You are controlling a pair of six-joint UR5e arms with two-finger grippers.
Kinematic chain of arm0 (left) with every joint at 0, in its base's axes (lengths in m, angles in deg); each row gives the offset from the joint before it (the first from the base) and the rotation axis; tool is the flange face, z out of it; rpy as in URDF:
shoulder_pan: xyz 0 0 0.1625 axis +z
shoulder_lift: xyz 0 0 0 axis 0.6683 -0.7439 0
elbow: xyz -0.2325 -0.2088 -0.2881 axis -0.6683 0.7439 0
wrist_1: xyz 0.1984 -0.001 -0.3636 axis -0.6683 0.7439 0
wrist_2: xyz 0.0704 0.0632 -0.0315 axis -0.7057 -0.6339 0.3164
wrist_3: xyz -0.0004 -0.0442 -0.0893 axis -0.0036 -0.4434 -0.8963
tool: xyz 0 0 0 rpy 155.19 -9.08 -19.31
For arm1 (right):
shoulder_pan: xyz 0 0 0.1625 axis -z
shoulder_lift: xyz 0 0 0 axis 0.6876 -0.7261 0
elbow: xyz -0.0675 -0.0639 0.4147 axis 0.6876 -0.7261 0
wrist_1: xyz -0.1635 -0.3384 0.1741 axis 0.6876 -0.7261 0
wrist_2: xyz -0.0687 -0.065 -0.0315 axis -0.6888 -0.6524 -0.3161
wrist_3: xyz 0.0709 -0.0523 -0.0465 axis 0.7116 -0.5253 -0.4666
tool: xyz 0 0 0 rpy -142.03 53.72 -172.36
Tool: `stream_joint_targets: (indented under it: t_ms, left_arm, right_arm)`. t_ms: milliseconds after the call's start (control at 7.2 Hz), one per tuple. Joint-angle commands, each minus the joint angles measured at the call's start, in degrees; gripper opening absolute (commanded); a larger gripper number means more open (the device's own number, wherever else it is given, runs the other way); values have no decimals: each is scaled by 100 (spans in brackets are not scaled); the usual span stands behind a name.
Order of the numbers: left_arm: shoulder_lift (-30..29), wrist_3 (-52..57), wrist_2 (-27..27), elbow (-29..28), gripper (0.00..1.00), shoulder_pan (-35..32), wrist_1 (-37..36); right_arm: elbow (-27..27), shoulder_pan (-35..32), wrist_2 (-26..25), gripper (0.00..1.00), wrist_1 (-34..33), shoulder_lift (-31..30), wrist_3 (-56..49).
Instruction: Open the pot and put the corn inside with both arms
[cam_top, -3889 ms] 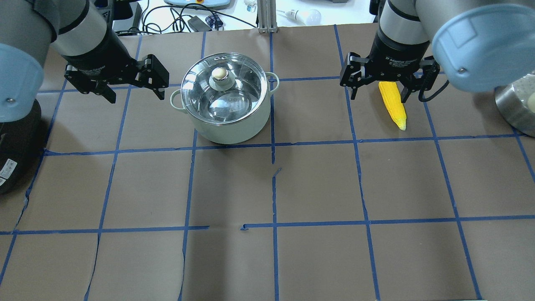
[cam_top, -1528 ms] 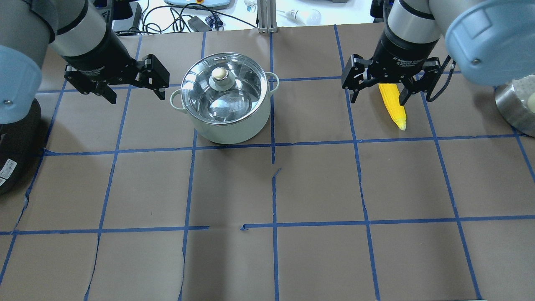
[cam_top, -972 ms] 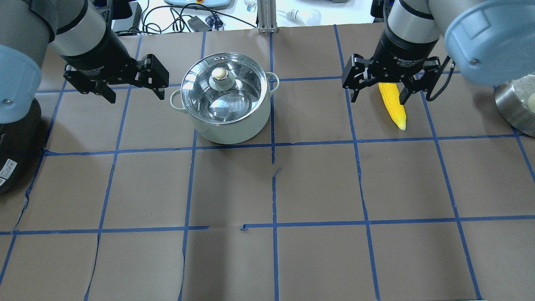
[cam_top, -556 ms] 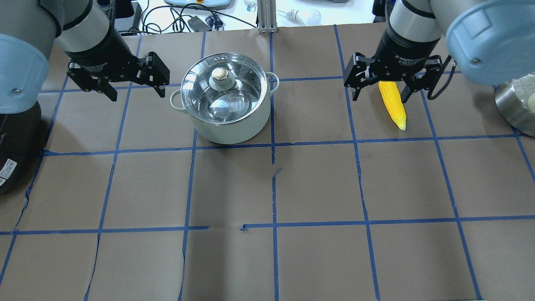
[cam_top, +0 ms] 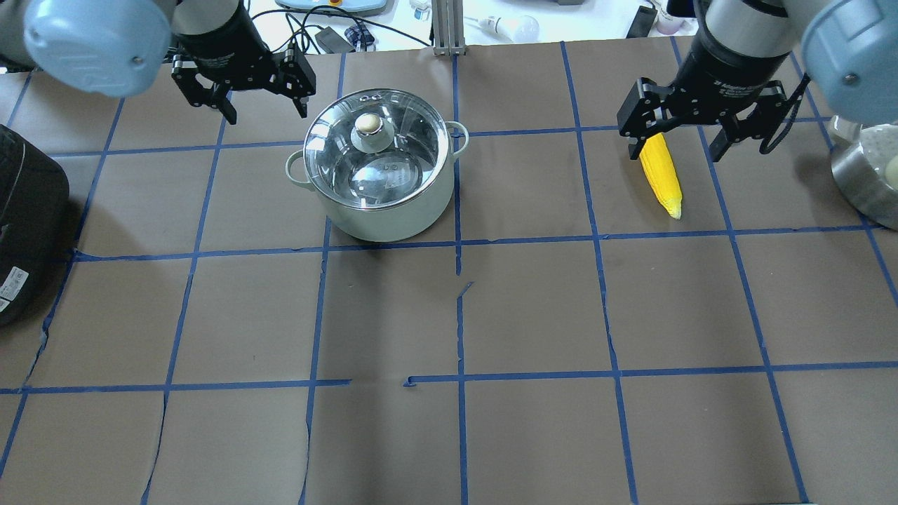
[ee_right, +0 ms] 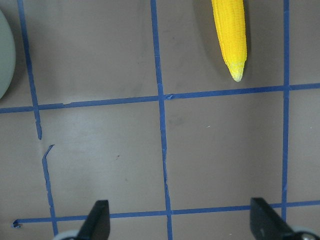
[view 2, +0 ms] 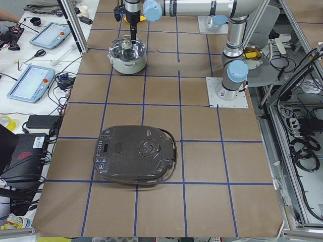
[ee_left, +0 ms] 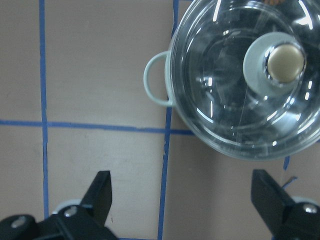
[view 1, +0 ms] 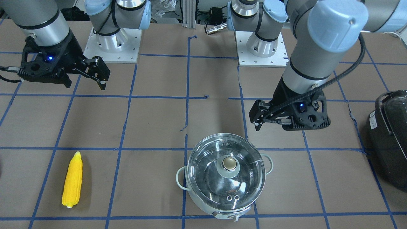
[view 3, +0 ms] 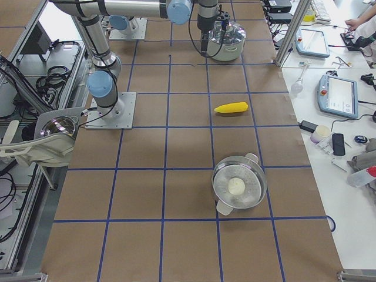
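The pot (cam_top: 379, 168) stands on the table with its glass lid and brassy knob (cam_top: 370, 125) on; it also shows in the front view (view 1: 225, 178) and the left wrist view (ee_left: 245, 85). My left gripper (cam_top: 265, 112) is open and empty, held high beside the pot's left handle (ee_left: 155, 80), fingers (ee_left: 100, 192) clear of it. The yellow corn (cam_top: 663, 175) lies flat on the table, also in the front view (view 1: 72, 179) and the right wrist view (ee_right: 231, 35). My right gripper (cam_top: 677, 151) is open and empty, high above bare table, off the corn's pointed end.
A large black appliance (cam_top: 28, 210) sits at the left edge, also in the front view (view 1: 389, 136). A steel bowl (cam_top: 866, 175) with a white lump stands at the right edge. Blue tape lines grid the brown table cover.
The left gripper has come down a little and the right one has kept its height, both still open. In the overhead view the left one moved up and right towards the pot's far left side; the right one moved right, uncovering more of the corn.
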Motion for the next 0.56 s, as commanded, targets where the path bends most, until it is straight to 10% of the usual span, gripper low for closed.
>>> stream_joint_targets:
  t_ms: [0, 417]
  left_arm:
    - [-697, -418, -14, -517, 100, -300, -41]
    - [-1217, -735, 30, -545, 99, -652, -612]
  right_arm:
    - [51, 523, 44, 100, -412, 399, -722]
    - [148, 904, 53, 100, -1809, 1445, -1702]
